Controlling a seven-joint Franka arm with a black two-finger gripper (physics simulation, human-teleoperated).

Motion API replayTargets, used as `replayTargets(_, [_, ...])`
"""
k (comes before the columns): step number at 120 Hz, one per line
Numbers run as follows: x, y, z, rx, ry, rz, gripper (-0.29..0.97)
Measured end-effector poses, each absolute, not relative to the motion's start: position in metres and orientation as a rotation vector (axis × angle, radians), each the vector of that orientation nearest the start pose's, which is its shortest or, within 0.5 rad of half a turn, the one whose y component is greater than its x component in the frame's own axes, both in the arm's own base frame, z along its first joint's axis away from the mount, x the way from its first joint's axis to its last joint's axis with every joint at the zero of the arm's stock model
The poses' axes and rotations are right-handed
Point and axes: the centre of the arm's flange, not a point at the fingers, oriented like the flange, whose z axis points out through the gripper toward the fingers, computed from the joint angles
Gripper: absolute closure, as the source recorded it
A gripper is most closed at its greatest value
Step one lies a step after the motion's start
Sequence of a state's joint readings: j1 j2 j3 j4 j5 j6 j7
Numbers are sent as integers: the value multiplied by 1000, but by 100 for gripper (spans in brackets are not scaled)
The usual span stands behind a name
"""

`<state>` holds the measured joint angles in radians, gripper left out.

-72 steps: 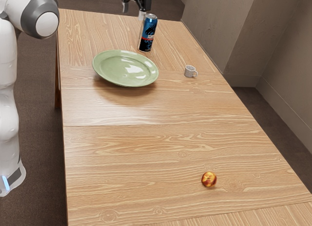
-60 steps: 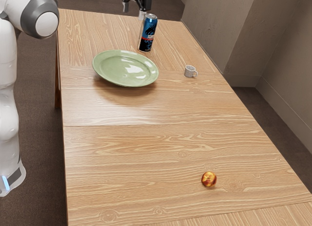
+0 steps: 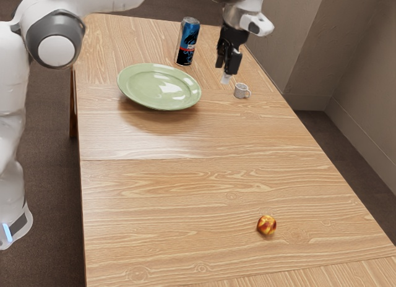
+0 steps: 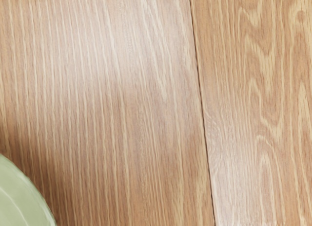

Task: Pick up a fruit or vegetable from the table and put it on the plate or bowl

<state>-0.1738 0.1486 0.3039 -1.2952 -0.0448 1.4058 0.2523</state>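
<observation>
Reaching across a long wooden table [image 3: 198, 169], a white robot arm [image 3: 12, 114] comes in from the exterior view's upper left w/ its black pincer [image 3: 226, 73] pointing down, above the far part of the tabletop. The pincer's two prongs stand apart, w/ nothing btwn them.

The fruit [image 3: 266, 225], small, round, red and yellow, lies well apart from the pincer, on the table's near end. It rests on bare wood, touching nothing else.

A small grey mug [image 3: 241, 90] stands upright just beside the pincer, lower and toward the exterior view's right; whether they touch can't be told. A pale green plate [image 3: 159, 86] w/ nothing on it sits near the pincer, toward the exterior view's left. A blue drinks can [image 3: 187, 41] stands upright, farther back than the plate, also left of the pincer.

Wrist view: wood grain of the table [image 4: 146, 114] under the hand, w/ a seam btwn boards, and the plate's green rim [image 4: 19, 201] at one corner.
</observation>
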Motion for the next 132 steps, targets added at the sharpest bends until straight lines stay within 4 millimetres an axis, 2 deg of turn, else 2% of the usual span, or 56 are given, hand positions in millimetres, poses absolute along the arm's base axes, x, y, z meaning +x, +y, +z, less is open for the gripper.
replayTargets(17, [582, -51, 649, -3126, 547, -54, 2])
replayTargets(34, [583, -136, 638, -3080, 791, -88, 2])
replayTargets(43, [573, -184, 635, -3054, 929, -94, 2])
replayTargets(49, [566, -206, 626, -3058, 981, -69, 2])
replayTargets(60, [572, -217, 589, -3094, 927, 36, 2])
replayTargets(66, [575, -221, 576, -3109, 894, 67, 2])
replayTargets(81, [563, -259, 570, -3112, 904, 84, 2])
replayTargets(89, [553, -270, 567, -3110, 894, 98, 2])
replayTargets(93, [552, -274, 557, -3111, 884, 128, 2])
replayTargets(101, [558, -277, 529, -3119, 846, 204, 2])
replayTargets(108, [564, -276, 513, -3127, 809, 248, 2])
replayTargets(119, [569, -276, 497, -3137, 760, 285, 2])
replayTargets(132, [572, -277, 489, -3146, 716, 300, 2])
